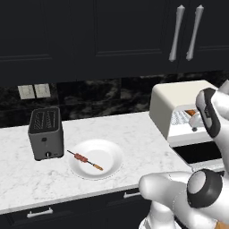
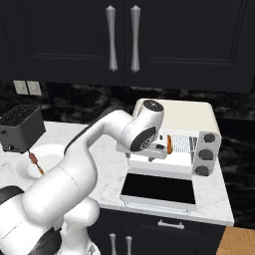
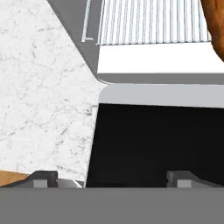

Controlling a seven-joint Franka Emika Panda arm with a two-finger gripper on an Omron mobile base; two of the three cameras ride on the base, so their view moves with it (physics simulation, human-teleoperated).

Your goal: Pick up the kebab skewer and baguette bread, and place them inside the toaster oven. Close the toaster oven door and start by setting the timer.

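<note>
Marble counter (image 1: 134, 134), baguette bread (image 2: 169, 144) seemingly inside toaster oven (image 2: 199, 117)

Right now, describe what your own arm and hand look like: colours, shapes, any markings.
The arm is glossy white, built of thick rounded tube segments. Its joints carry dark grey to black round caps and bands, such as the cap on the elbow. The hand ends in two small dark grey finger tips with blocky, stepped ends. No cables, lettering or markings can be made out.
</note>
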